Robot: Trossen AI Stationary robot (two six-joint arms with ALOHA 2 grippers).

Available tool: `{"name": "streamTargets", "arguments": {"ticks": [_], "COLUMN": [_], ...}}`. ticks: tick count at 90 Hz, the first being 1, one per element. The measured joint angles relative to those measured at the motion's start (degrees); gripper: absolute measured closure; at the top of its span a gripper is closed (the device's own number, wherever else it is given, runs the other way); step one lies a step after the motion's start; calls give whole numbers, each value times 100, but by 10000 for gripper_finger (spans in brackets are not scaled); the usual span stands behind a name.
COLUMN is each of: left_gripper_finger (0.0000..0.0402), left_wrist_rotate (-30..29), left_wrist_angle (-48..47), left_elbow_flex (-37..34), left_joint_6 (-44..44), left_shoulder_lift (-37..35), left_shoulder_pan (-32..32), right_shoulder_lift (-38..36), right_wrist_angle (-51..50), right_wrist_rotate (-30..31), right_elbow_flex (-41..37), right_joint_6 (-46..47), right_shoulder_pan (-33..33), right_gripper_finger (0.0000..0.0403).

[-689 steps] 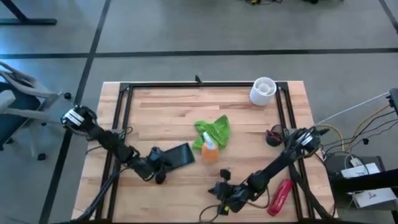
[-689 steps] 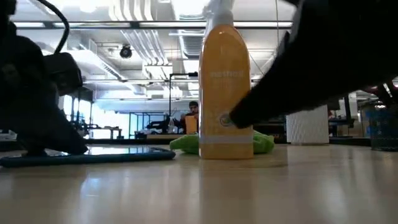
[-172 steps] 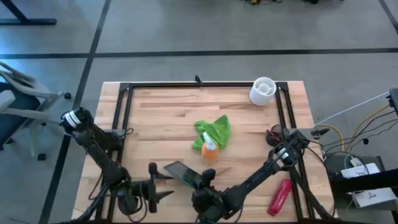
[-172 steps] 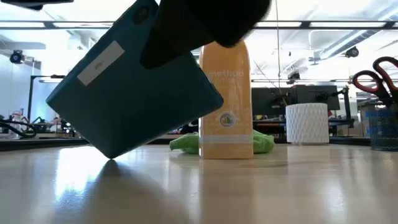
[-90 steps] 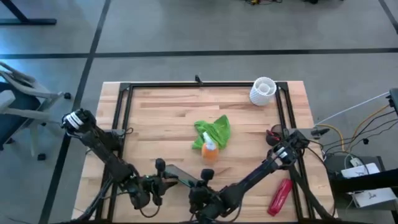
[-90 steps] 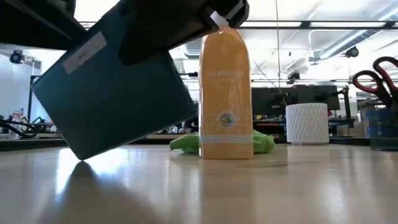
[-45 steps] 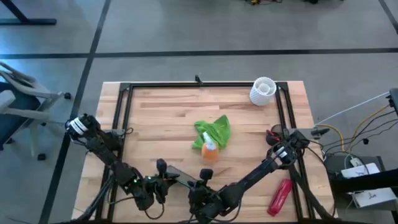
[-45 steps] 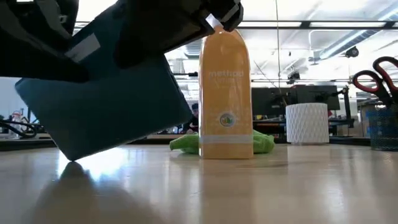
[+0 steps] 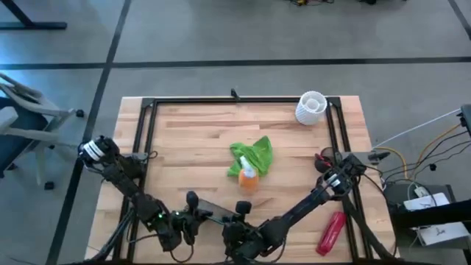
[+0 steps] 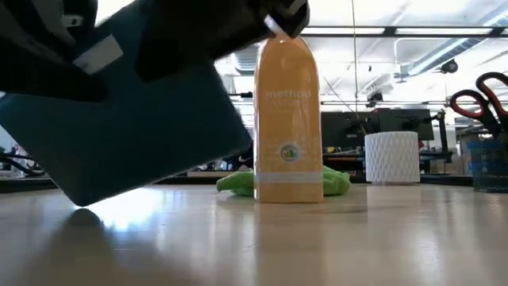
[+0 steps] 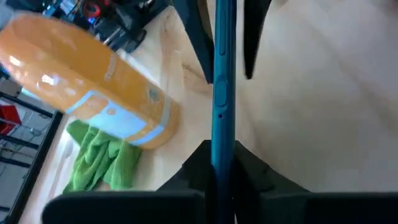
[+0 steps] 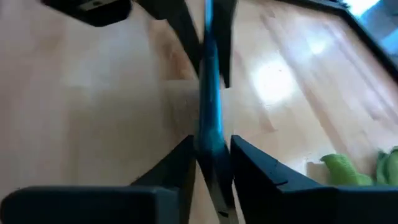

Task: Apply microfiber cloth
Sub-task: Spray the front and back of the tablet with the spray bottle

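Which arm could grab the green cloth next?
Probably the right. Right gripper and left gripper both clamp the dark device, but the right sits nearer the microfiber cloth.

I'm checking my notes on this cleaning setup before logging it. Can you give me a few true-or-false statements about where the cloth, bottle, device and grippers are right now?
1. The microfiber cloth lies on the table beside the orange spray bottle. True.
2. The left gripper holds the cloth. False: its fingers close on the edge of the dark flat device; the cloth lies untouched.
3. The right gripper also clamps the device. True.
4. The device lies flat on the table. False: in the low view it is tilted, held up with one corner near the wood.
5. The white ribbed cup stands next to the cloth. False: it stands apart, near the table's far right corner.
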Motion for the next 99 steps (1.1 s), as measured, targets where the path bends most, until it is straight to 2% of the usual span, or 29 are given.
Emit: {"name": "streamTargets", "arguments": {"ticks": [13,21,29,41,50,60,77,87,99], "left_gripper_finger": [389,389,389,389,389,389,390,390,390], "left_wrist_rotate": [-14,-222,-312,-538,-632,-779,-1383,-1492,-1491], "left_wrist_angle": [-91,-191,-204,-230,-271,-294,-394,-694,-1121], "left_elbow_flex": [245,286,286,286,286,286,275,264,264], "left_joint_6": [158,164,137,195,645,1263,2060,2902,4096], "left_shoulder_lift": [188,284,314,312,311,319,321,321,321], "left_shoulder_pan": [-13,-8,11,-10,0,-2,15,64,211], "right_shoulder_lift": [-19,-19,-19,-30,-113,-530,-1594,-2492,-3406], "right_wrist_angle": [-1038,-2009,-3018,-4484,-5271,-5150,-5104,-4505,-3103], "right_wrist_rotate": [-661,-954,-1008,-564,-278,39,44,44,20], "right_elbow_flex": [474,797,1047,1196,1151,680,-641,-1610,-2725], "right_joint_6": [120,290,680,1225,1617,1496,1833,1859,1416], "right_shoulder_pan": [184,354,541,671,762,752,508,345,86], "right_gripper_finger": [277,263,253,242,239,242,262,271,279]}}
